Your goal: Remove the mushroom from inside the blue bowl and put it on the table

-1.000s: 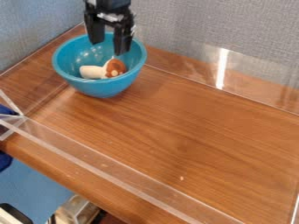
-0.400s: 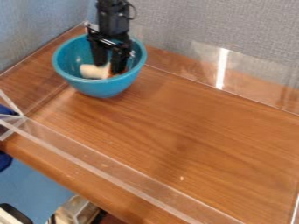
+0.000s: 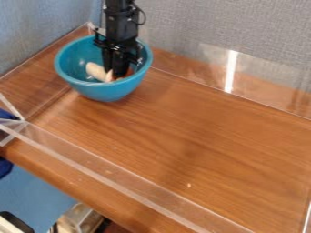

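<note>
location: the bowl (image 3: pixel 102 89) stands on the table (image 3: pixel 195 146) near its far left corner, close to the low clear wall (image 3: pixel 249 69) along the far edge. the mushroom (image 3: pixel 96 70) is inside the bowl, its pale stem pointing toward the left side, its cap largely hidden by the tool.

tool: the gripper (image 3: pixel 116 56) reaches down into the bowl from above, fingers low at the cap end of the mushroom. whether the fingers are spread, pressed together or pinching the cap cannot be told; the dark parts overlap and hide the contact.

reasons, as judged: the steep approach lets the fingers get past the rim without pushing on the bowl's side. the cap end looks the better place to grip, since its rounded bulk should keep the piece from slipping out downward. the step in hand appears to be the grasp; removal is not yet done. next, a secure hold and a straight lift over the rim, then a move toward the middle of the table. risk: a poor hold could let the smooth piece roll back, or a finger could catch the rim and drag the bowl.

materials: bowl round, deep, glossy teal-blue, apparently plastic. mushroom stem cream-white, rounded, smooth-looking. table reddish-brown wood grain with a soft sheen. wall transparent, marked by a bright streak of glare. backdrop (image 3: pixel 231 27) grey, with a woven look. gripper matt black, narrow, jointed.
</note>
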`<state>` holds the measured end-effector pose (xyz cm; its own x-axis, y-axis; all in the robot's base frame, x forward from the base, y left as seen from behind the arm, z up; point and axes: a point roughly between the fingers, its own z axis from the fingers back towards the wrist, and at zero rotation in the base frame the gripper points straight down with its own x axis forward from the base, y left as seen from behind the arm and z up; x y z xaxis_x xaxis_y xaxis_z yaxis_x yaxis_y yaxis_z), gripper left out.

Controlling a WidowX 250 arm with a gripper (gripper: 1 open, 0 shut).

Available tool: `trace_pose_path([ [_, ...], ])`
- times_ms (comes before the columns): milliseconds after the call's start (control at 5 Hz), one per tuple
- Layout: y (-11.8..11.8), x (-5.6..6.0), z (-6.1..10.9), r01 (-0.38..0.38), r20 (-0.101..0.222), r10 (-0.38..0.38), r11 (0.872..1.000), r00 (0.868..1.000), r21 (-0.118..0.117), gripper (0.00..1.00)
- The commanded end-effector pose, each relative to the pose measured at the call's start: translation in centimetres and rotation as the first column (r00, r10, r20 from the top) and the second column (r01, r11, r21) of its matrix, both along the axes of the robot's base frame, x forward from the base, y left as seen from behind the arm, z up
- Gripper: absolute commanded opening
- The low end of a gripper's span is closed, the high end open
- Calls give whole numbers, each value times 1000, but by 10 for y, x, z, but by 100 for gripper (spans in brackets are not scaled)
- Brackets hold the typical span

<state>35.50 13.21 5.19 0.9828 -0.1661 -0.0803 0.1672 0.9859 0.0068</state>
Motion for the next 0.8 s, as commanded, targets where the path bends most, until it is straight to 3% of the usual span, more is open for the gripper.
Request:
trace_pose_path([
  [0,7,-2,9,7,39,-8,1000,999,17,0],
  [200,9,-6,7,22,44,-23,1000,999,20,0],
  [600,11,-26,22,18,58,-19,999,998,28,0],
])
